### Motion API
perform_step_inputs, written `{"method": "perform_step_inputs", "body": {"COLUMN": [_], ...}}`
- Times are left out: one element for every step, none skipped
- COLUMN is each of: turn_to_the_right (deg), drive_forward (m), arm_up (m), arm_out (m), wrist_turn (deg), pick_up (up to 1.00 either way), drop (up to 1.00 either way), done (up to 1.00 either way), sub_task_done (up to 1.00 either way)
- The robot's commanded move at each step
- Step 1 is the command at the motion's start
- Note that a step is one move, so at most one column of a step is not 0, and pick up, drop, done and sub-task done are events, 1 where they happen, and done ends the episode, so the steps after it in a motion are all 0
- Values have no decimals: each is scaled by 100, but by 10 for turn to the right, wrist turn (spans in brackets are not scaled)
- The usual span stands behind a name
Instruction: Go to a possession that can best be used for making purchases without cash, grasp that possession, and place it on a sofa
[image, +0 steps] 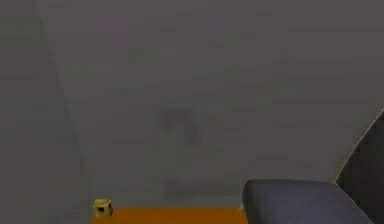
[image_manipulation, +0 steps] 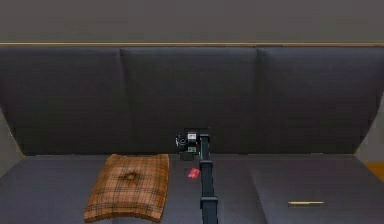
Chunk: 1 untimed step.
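A small red item is seen lying on the sofa seat, just short of the gripper and beside the arm. A plaid cushion is seen left of the gripper in the arm side view. Whether anything is held by the gripper cannot be told.

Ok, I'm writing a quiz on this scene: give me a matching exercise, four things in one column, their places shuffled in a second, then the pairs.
Things:
1. brown plaid pillow
2. small red flat thing
3. thin yellow stick
4. small yellow box
Places:
A. forward view's bottom left corner
B. dark grey sofa, right seat cushion
C. sofa seat's left part
D. just left of the dark square arm bar
Pairs: 1-C; 2-D; 3-B; 4-A
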Motion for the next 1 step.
{"method": "perform_step_inputs", "body": {"turn_to_the_right": [0], "drive_forward": [0], "arm_up": [10], "arm_out": [0], "wrist_turn": [0], "pick_up": [0], "drop": [0], "done": [0], "sub_task_done": [0]}}
